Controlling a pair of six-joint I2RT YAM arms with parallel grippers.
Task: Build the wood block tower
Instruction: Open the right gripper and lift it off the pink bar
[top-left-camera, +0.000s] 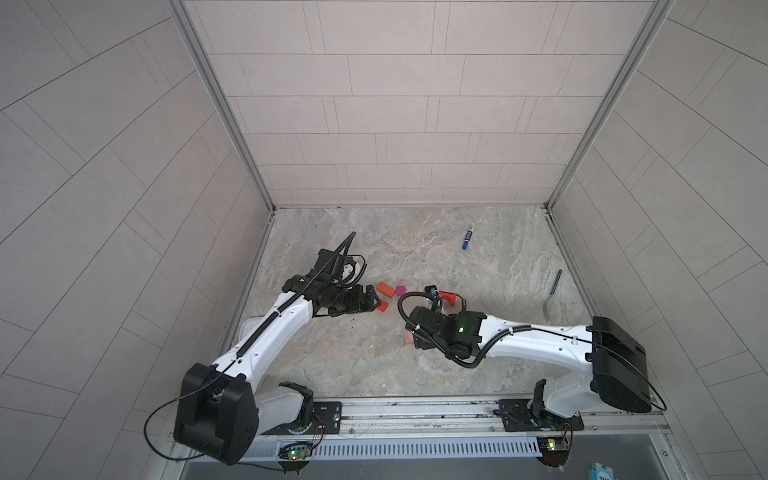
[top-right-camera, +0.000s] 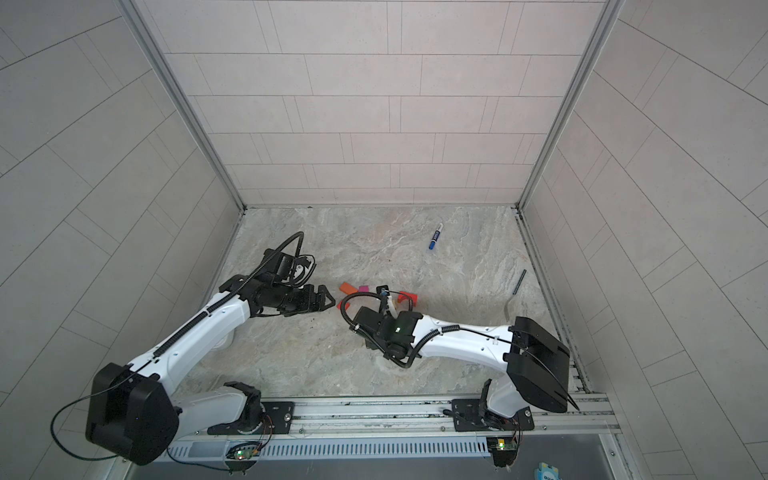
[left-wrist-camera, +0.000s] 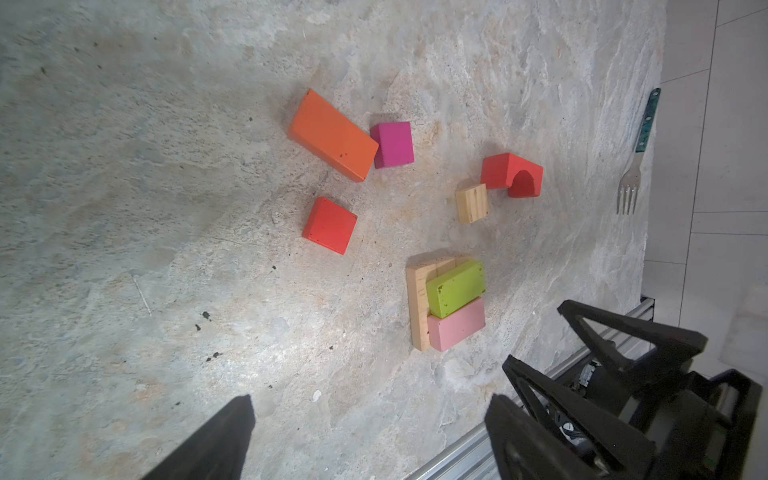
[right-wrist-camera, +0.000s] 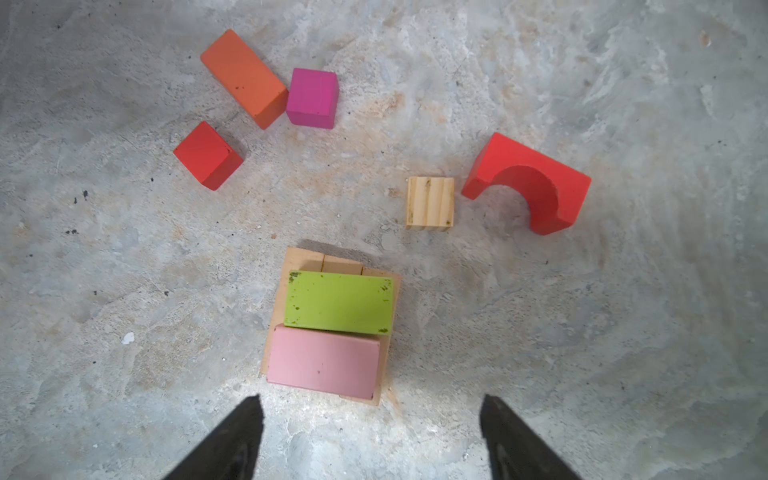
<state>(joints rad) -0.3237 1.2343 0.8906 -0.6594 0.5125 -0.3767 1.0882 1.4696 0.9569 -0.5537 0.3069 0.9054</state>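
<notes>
- The left pincer (left-wrist-camera: 370, 405) hangs released and empty over the table (left-wrist-camera: 124, 249).
- The right pincer (right-wrist-camera: 372, 401) is released and empty, near the pink brick (right-wrist-camera: 322, 361).
- The pink brick and the lime-green brick (right-wrist-camera: 338, 301) lie touching atop the tan planks (right-wrist-camera: 301, 259).
- The red arch (right-wrist-camera: 528, 183) and the orange brick (right-wrist-camera: 245, 77) lie loose, well apart.

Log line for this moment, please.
stack: lime-green brick and pink brick on tan planks | left claw: open, empty | right claw: open, empty, by stack | loose: orange brick, magenta cube, red cube, tan cube, red arch
</notes>
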